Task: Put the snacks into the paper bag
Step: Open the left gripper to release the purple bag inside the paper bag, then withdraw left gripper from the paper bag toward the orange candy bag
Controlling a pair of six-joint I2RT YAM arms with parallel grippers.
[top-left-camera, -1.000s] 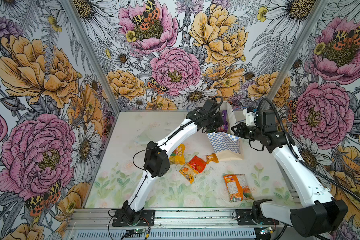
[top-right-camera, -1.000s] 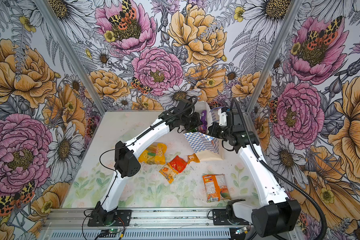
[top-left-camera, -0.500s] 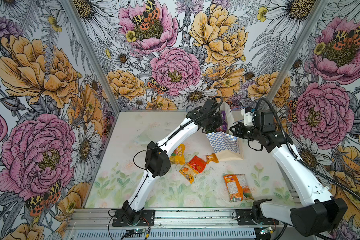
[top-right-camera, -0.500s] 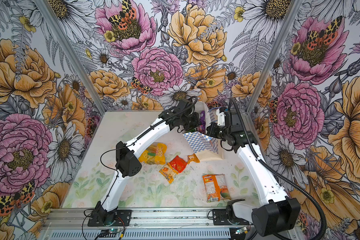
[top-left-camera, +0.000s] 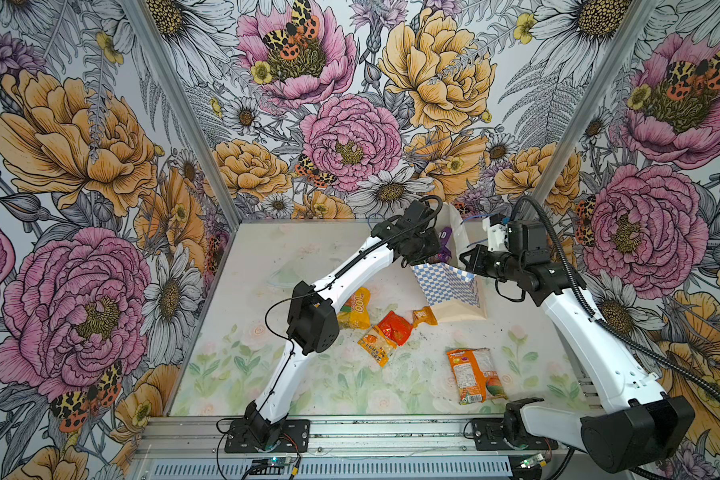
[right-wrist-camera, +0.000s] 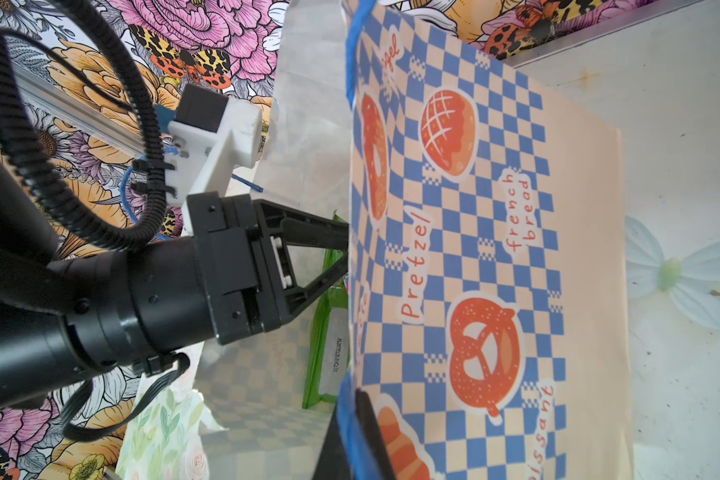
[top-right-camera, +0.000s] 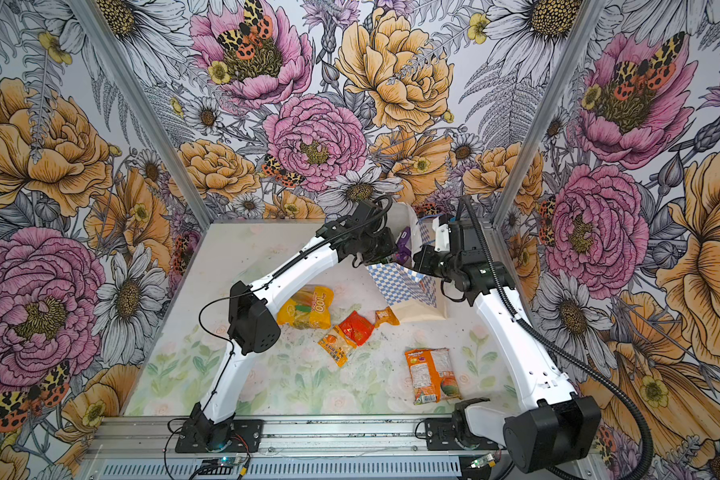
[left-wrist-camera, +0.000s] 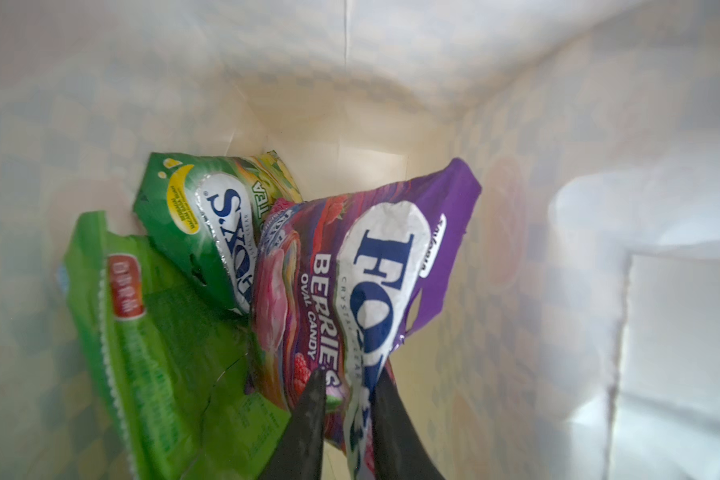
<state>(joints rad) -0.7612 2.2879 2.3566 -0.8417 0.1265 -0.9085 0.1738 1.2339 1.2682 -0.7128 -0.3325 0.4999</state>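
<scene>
Entry, left arm: your left hand (left-wrist-camera: 350, 386) is down inside the paper bag (top-left-camera: 449, 286), which stands at the back right of the table (top-left-camera: 267, 266). Its two dark fingers (left-wrist-camera: 308, 415) sit on either side of the near edge of the purple FOX'S packet (left-wrist-camera: 350, 270), with a narrow gap between them. You cannot tell from the wrist view whether they pinch it or lie loose on it. The packet is inside the bag, against a green FOX'S packet (left-wrist-camera: 200, 216) and a larger green packet (left-wrist-camera: 163, 353).

Entry, right arm: your right hand (right-wrist-camera: 350, 411) is clenched on the bag's rim beside the blue cord handle (right-wrist-camera: 352, 62), one finger inside the wall and one outside (the mouth stands open).

Entry, table: five packets lie outside the bag in both top views.
- The yellow packet (top-right-camera: 308, 309) is by the left arm's elbow.
- The red packet (top-left-camera: 395, 328) overlaps an orange-yellow packet (top-left-camera: 377, 347).
- A small orange packet (top-left-camera: 425, 316) lies just beside the bag's cream base.
- A long orange packet (top-left-camera: 472, 374) lies well apart, toward the front right.
</scene>
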